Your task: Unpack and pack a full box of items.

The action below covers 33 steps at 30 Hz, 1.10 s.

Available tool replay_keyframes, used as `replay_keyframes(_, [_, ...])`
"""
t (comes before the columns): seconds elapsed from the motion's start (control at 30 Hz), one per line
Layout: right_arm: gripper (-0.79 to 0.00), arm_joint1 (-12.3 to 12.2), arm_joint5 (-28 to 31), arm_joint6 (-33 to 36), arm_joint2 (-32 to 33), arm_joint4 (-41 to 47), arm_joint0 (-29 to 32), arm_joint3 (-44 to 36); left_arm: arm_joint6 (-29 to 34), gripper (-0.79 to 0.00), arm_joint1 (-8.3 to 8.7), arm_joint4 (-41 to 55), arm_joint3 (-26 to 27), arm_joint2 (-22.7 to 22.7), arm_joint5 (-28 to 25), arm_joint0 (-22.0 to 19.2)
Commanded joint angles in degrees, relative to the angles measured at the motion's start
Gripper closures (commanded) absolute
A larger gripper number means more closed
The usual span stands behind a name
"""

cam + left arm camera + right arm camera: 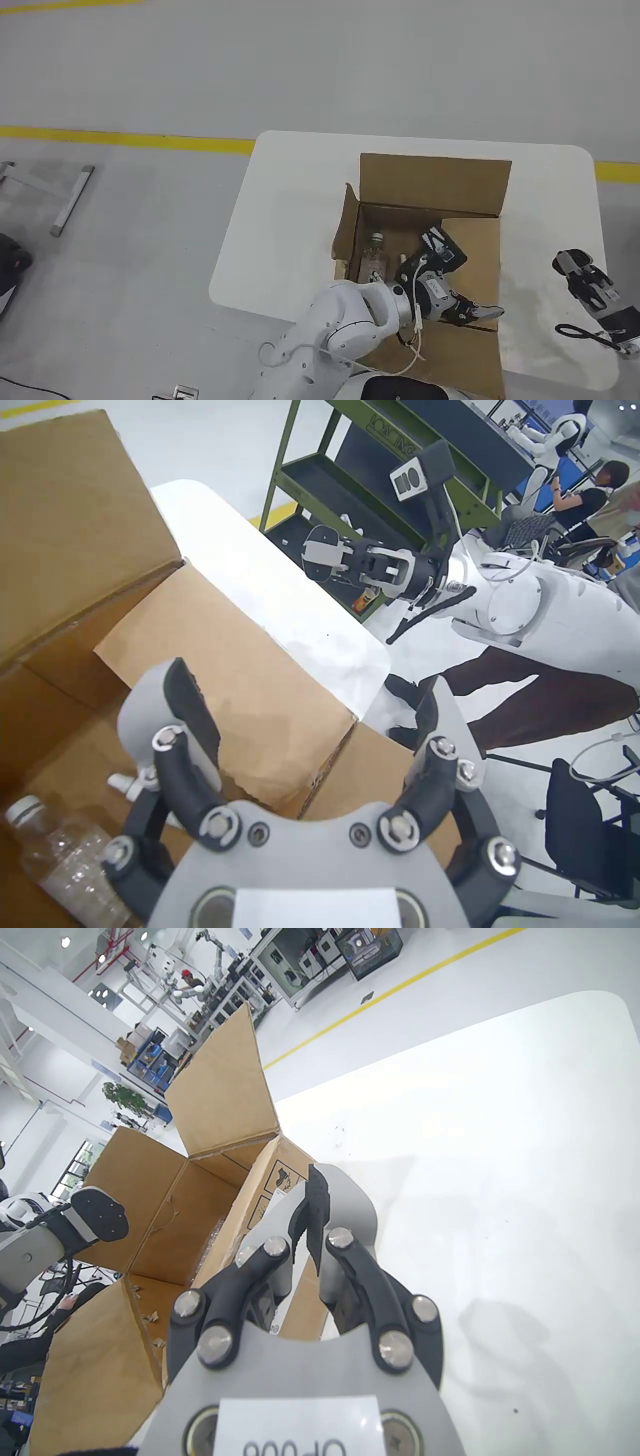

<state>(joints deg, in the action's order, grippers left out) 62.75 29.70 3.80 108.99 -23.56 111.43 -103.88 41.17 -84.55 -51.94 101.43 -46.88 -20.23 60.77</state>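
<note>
We see the left gripper (307,685) with its two grey, black-padded fingers (192,700) spread wide apart. It holds nothing and touches nothing. It hangs above the open brown cardboard box (60,525), near the box's near right part. The right gripper (312,1208) has its black pads pressed together with nothing between them. It stays over the bare table to the right of the box, apart from the box wall.

Inside the box we find a clear plastic bottle with a white cap (60,850). It is below the left gripper and off to its side, not between the fingers, and in the top view it stands close to the left wall of the box (375,255). We cannot tell if it is upright or leaning. Not all four flaps of the box are folded outward.

The box rests on a white table with rounded corners (290,200). Around it is a pale grey floor with a yellow line (120,138), and a green metal shelf (310,465) stands to the right of the table.
</note>
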Motion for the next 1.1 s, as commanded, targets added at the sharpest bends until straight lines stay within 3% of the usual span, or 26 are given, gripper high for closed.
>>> replay_keyframes(0.0, [0.0, 0.04, 0.25, 0.29, 0.11, 0.02, 0.06, -0.24, 0.01, -0.785, 0.0, 0.0, 0.0, 0.0, 0.0, 0.0])
replay_keyframes(0.07, [0.0, 0.06, 0.56, 0.97, 0.07, -0.23, 0.06, -0.5, 0.01, -0.785, 0.0, 0.0, 0.0, 0.0, 0.0, 0.0])
replay_keyframes(0.17, [0.0, 0.12, 0.76, 1.46, 0.04, -0.68, -0.14, -0.68, -4.97, -0.785, -0.05, 1.42, -1.34, -0.83, 1.87, 1.42])
replay_keyframes(0.37, [0.0, 0.25, 0.95, 1.82, 0.39, -0.94, -0.39, -0.72, -9.49, -0.785, -1.22, 11.22, -9.11, -1.68, 9.04, 0.08])
replay_keyframes(0.53, [0.0, 0.38, 1.14, 2.31, 0.39, -0.94, -0.35, -0.17, -8.69, -0.785, -2.04, 19.44, -15.39, -1.92, 11.58, -1.89])
replay_keyframes(0.7, [0.0, 0.53, 0.94, 2.72, -0.23, -1.2, -0.69, 0.32, -7.41, -0.785, -2.36, 19.22, -20.56, -1.57, 14.67, -3.9])
replay_keyframes(1.07, [0.0, 0.71, 1.68, 4.92, -2.08, -1.82, -2.24, 1.79, -6.37, -0.785, -3.31, 26.61, -24.01, -0.15, 14.05, -4.23])
